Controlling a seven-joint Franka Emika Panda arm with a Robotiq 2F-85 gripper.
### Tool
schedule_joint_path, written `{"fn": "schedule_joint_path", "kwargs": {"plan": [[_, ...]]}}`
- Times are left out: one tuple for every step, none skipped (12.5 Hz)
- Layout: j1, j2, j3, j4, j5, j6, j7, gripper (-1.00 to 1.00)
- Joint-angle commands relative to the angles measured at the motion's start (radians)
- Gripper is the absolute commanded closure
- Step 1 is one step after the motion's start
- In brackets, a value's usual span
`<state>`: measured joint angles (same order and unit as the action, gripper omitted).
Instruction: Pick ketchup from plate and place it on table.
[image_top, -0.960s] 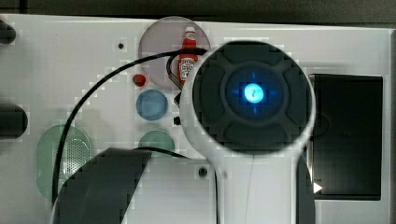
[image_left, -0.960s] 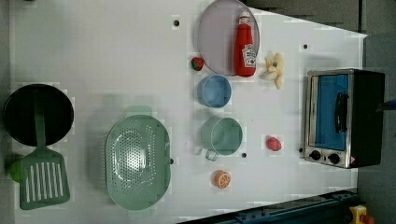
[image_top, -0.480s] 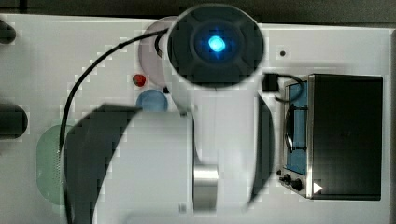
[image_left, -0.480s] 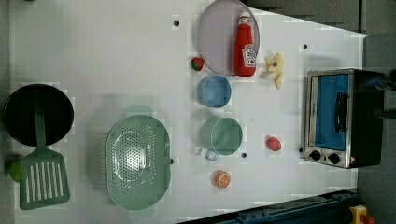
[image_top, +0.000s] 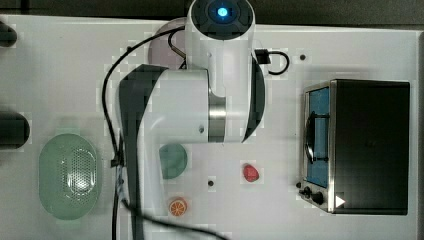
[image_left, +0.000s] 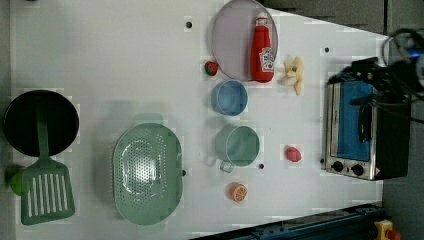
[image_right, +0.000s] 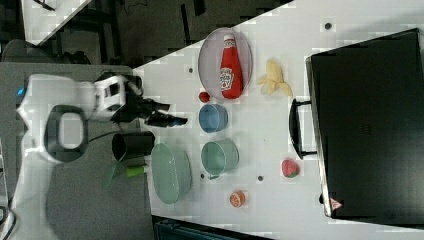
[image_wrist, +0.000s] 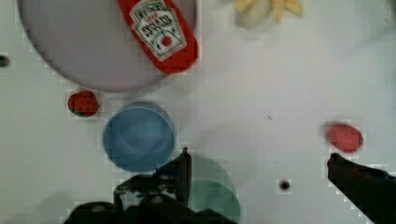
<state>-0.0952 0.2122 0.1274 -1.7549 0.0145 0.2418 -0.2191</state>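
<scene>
Since the earlier top view, we see the arm (image_top: 200, 105) has swung up the picture, its blue-lit end now over the table's far edge and covering the ketchup there. The table things have not shifted in the left view.

Going left to right in the left view, we find a black pan (image_left: 40, 122), a green spatula (image_left: 45, 192), a green colander (image_left: 147, 172), then the plate (image_left: 235, 42) with the ketchup (image_left: 263, 50) lying on the left view's right part of it, cap toward the table's far edge. Its white label carries dark lettering we cannot read; in the wrist view the label shows a small red tomato. A blue dish (image_left: 229, 97) and a teal cup (image_left: 238, 145) sit below the plate, and a toaster oven (image_left: 365, 130) stands at the left view's right edge.

The table (image_left: 110, 55) is bare white to the left view's left of the plate.

In the wrist view the gripper (image_wrist: 257, 175) stands spread wide, holding nothing, above the cup.
</scene>
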Motion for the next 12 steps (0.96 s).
{"fn": "schedule_joint_path", "kwargs": {"plan": [[0.008, 0.061, -0.002, 0.005, 0.0, 0.137, -0.23, -1.0], [0.009, 0.094, -0.002, 0.005, -0.001, 0.188, -0.29, -1.0], [0.011, 0.126, -0.002, 0.006, -0.001, 0.239, -0.349, -1.0], [0.014, 0.157, -0.002, 0.007, -0.002, 0.295, -0.408, -1.0], [0.017, 0.186, -0.002, 0.007, -0.002, 0.344, -0.462, -1.0], [0.019, 0.216, -0.002, 0.007, -0.002, 0.386, -0.491, -1.0], [0.022, 0.243, -0.002, 0.007, -0.002, 0.419, -0.496, -1.0], [0.025, 0.272, -0.002, 0.007, -0.003, 0.447, -0.496, -1.0], [0.03, 0.299, -0.002, 0.008, -0.004, 0.473, -0.496, -1.0], [0.034, 0.325, -0.002, 0.009, -0.006, 0.499, -0.496, -1.0], [0.037, 0.349, -0.002, 0.009, -0.007, 0.523, -0.496, -1.0], [0.038, 0.372, -0.002, 0.01, -0.007, 0.551, -0.496, -1.0]]}}
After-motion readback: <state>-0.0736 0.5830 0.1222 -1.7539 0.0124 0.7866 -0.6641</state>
